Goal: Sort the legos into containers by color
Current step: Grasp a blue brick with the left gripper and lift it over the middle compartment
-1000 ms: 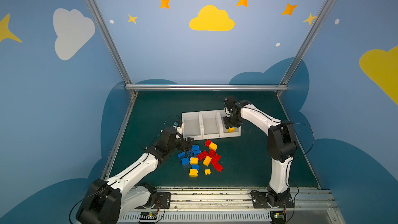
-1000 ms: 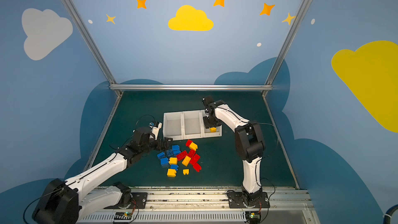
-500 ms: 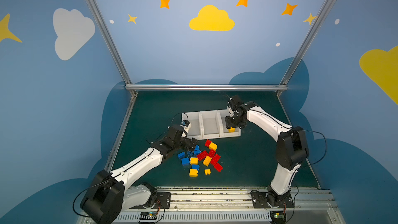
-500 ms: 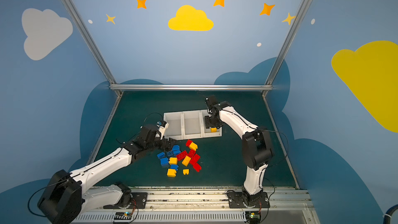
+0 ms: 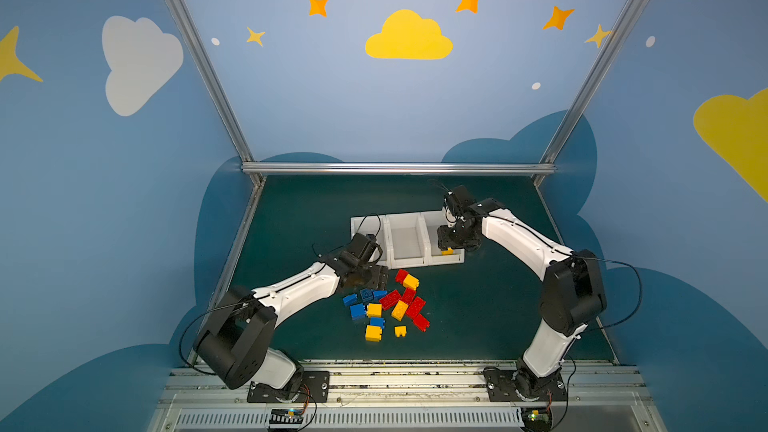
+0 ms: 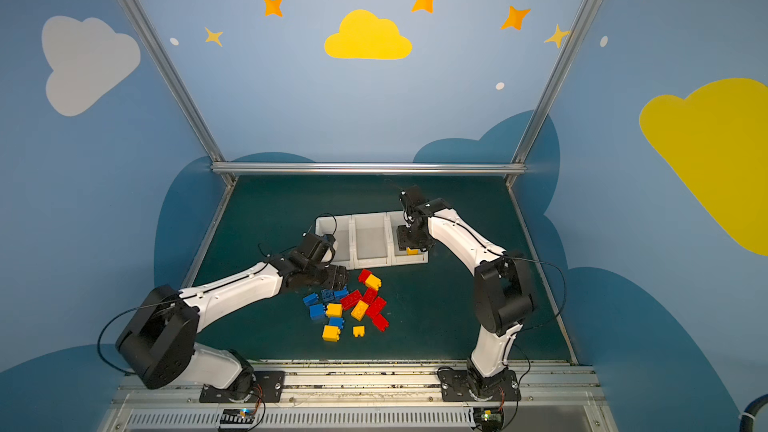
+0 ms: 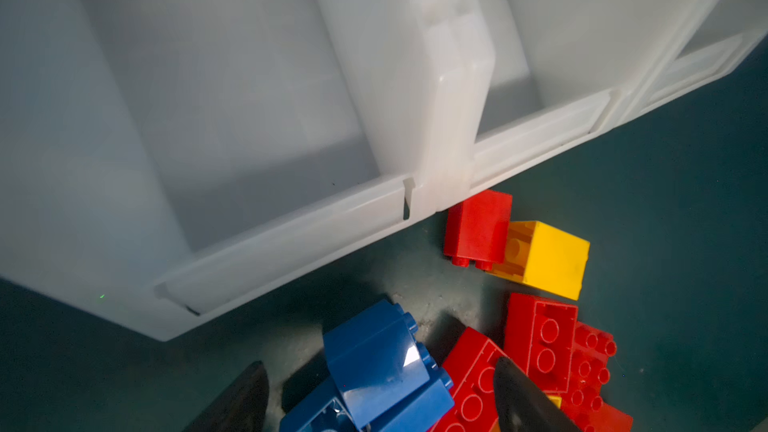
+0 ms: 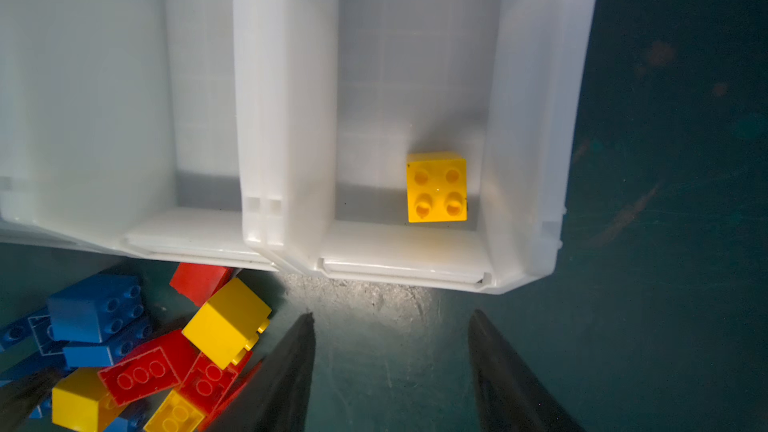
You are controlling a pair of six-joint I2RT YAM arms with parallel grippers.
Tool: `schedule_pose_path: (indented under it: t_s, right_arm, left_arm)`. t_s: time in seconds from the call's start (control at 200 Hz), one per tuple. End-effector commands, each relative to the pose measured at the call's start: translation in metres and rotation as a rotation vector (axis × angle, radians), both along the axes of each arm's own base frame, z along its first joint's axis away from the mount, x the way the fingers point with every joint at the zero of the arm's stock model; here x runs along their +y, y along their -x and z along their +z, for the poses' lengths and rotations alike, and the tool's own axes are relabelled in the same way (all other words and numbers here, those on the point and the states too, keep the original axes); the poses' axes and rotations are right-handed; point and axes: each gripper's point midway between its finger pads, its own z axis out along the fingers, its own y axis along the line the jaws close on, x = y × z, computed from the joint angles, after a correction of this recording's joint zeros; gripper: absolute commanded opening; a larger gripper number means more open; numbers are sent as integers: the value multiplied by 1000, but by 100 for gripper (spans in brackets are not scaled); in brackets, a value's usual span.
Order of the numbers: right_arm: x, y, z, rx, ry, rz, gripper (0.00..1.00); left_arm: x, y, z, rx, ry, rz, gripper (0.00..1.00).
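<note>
Shifted since a second ago onto the loose pile (image 5: 384,305) on the green mat (image 5: 478,317) with the left gripper (image 7: 380,363), fingers wide either side of a blue brick (image 7: 374,371), not pinching it. Poised at the front wall of the right bin (image 8: 407,268) with the right gripper (image 8: 391,313), fingers moderately apart, empty. One yellow brick (image 8: 436,187) studs-up inside that bin.
</note>
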Motion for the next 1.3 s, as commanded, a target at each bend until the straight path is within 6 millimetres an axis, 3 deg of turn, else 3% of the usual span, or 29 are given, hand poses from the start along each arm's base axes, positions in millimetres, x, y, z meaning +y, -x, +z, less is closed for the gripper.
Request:
schedule_pose_path:
  t_s: [0.0,0.2,0.516,0.921,1.292]
  right_arm:
    - [-2,2,5,-1,-11,-5,59]
    - [0,4,1,13,-26,-8,59]
    - [0,7,-6,30,-27,-15,59]
    - [-2,9,-6,33,-23,-24,57]
    - [-3,10,-5,32,-20,-25,57]
  left_arm:
    - [0,5,-6,61,-30,22,85]
    - [1,9,-22,115,-101,37,82]
    - [-8,4,-33,123,-114,30,70]
    - [-10,-1,-36,93,-118,28,50]
    - [-19,0,-25,66,-99,-22,44]
